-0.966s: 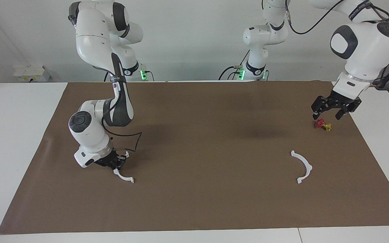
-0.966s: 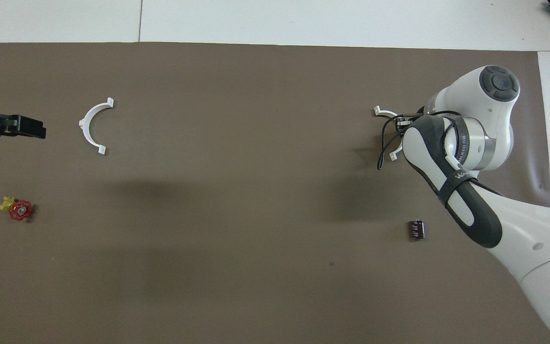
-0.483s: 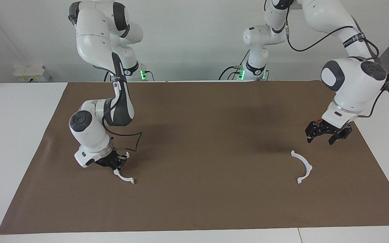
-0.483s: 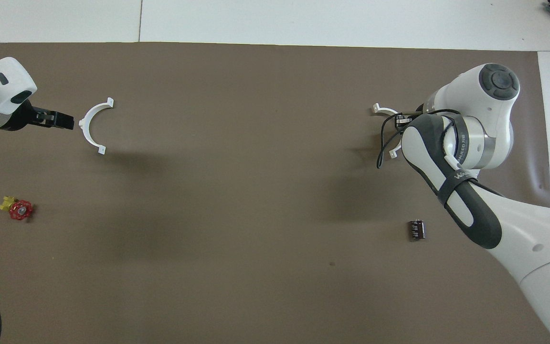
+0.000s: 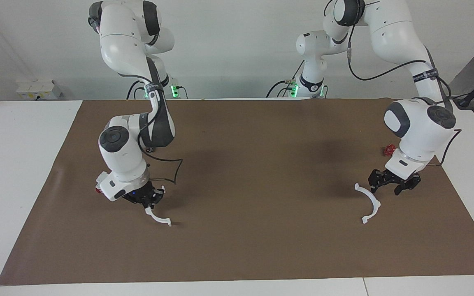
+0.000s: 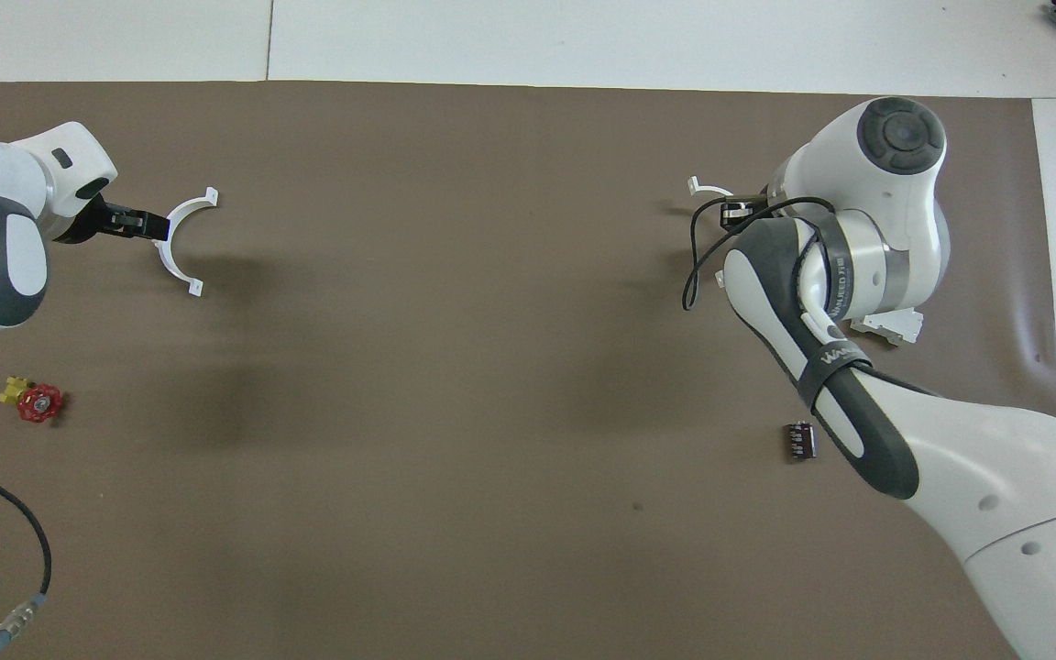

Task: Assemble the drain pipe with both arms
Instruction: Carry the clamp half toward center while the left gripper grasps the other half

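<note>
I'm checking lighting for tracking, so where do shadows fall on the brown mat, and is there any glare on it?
Facing view: soft dark patches spread on the brown mat beside each arm, no glare. Overhead view: a faint shadow lies by the free white arc, and broad blurred ones mid-mat.

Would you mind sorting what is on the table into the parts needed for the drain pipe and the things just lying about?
For the job:
- white arc held by the right hand
- white arc on the mat, left hand beside it

Lying about:
- red and yellow valve
- small dark cylinder
- white block
</note>
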Controlling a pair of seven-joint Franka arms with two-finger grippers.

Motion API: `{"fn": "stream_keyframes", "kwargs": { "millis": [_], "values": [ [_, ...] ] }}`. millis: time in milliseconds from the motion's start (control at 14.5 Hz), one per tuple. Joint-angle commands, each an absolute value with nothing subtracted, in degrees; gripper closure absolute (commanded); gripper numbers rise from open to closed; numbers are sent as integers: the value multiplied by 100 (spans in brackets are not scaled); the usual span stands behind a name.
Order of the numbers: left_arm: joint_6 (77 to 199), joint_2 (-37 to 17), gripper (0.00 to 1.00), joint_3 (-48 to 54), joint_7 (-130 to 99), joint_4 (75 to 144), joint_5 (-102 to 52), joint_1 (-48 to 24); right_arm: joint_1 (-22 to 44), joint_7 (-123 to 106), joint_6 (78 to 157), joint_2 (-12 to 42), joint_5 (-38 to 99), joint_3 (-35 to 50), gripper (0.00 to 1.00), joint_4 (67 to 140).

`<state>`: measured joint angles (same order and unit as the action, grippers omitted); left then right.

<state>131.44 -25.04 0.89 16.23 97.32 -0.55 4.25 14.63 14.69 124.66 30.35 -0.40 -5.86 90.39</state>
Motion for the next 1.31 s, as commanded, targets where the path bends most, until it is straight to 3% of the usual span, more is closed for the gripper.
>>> {"fn": "stream_keyframes", "kwargs": {
  "millis": [0,621,897,1241],
  "values": [
    [13332,-2803,21,97,1801,9545,-97,510,1923,2431,12007,3102,-290,-589,100,8623],
    [13711,-3041,25,105,1811,9615,-184,519,3172,4578,11945,3155,-290,-580,100,8325],
    [13781,-3076,35,97,1802,9624,-606,484,3523,4597,12041,3541,-220,-571,100,7806],
    [13711,-3059,51,97,1811,9668,-615,527,3683,4597,12173,3867,-220,-554,100,7743]
  ]
}}
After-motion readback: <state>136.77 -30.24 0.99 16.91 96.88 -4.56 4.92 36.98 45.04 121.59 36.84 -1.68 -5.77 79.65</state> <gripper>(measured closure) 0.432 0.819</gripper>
